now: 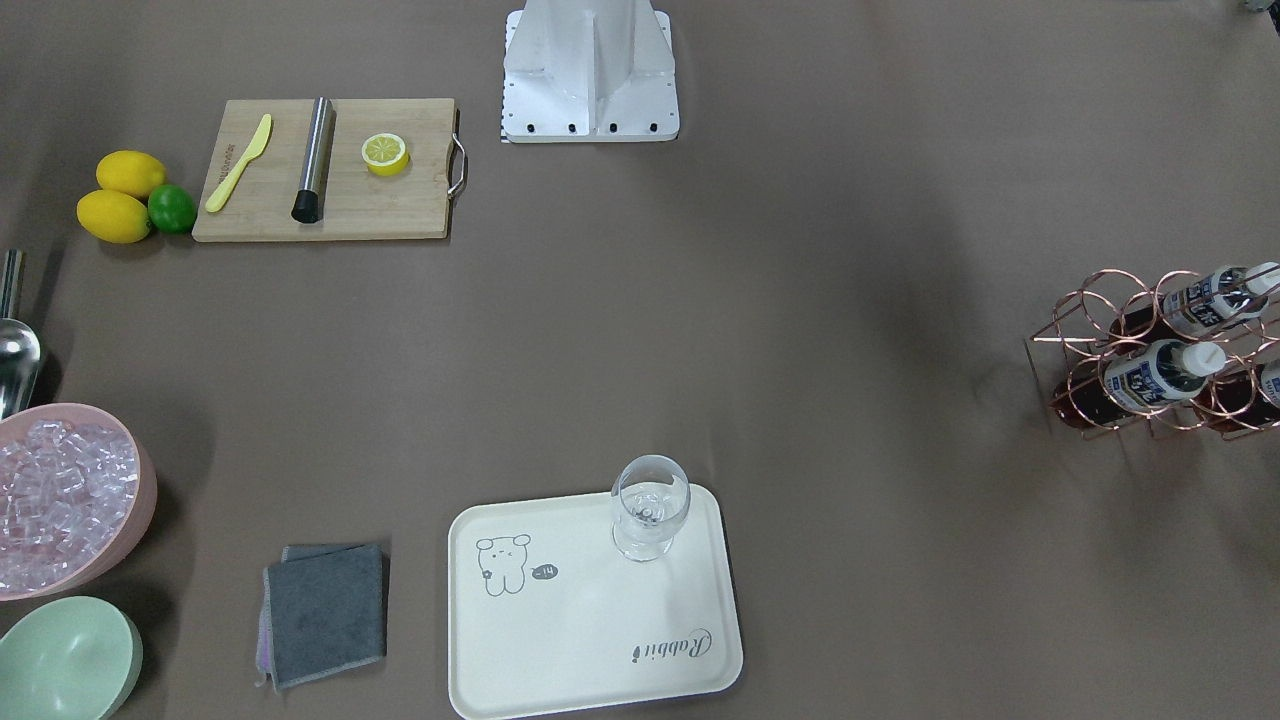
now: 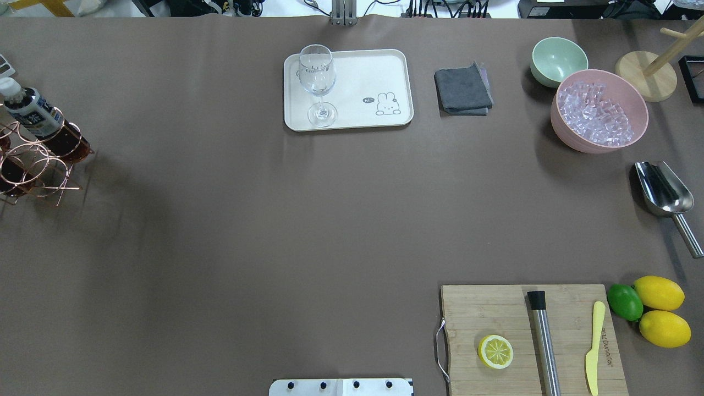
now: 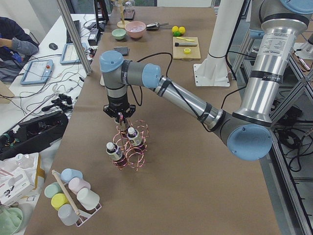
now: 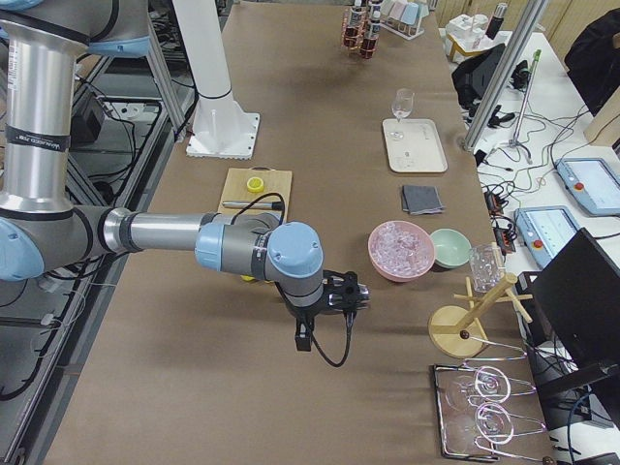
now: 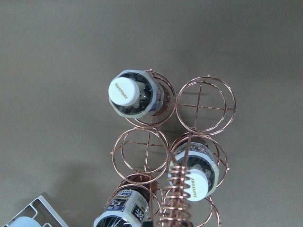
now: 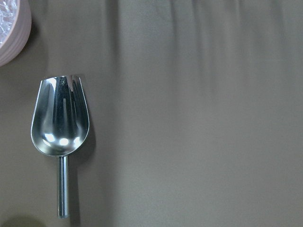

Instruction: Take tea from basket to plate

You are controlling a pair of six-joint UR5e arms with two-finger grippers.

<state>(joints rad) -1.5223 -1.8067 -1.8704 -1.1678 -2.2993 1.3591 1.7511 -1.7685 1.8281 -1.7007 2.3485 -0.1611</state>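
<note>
The rose-gold wire basket (image 1: 1085,345) stands at the table's end on my left, also in the overhead view (image 2: 41,176). It holds three tea bottles with white caps; from the left wrist view I look straight down on them (image 5: 135,93), (image 5: 196,175), (image 5: 124,212) and on the coiled handle (image 5: 177,198). My left gripper (image 3: 121,116) hangs just above the basket (image 3: 131,147); it is closed on the handle. The cream plate (image 1: 590,640) lies at the far edge (image 2: 357,71). My right gripper (image 4: 303,341) hovers far off near the ice bowl; it is open.
A stemmed glass (image 1: 648,505) stands on the plate's corner. A grey cloth (image 1: 325,610), mint bowl (image 1: 65,660), pink ice bowl (image 1: 60,495) and metal scoop (image 6: 60,118) lie on my right. A cutting board (image 1: 330,170) with lemon half, knife and muddler sits near the lemons (image 1: 125,195).
</note>
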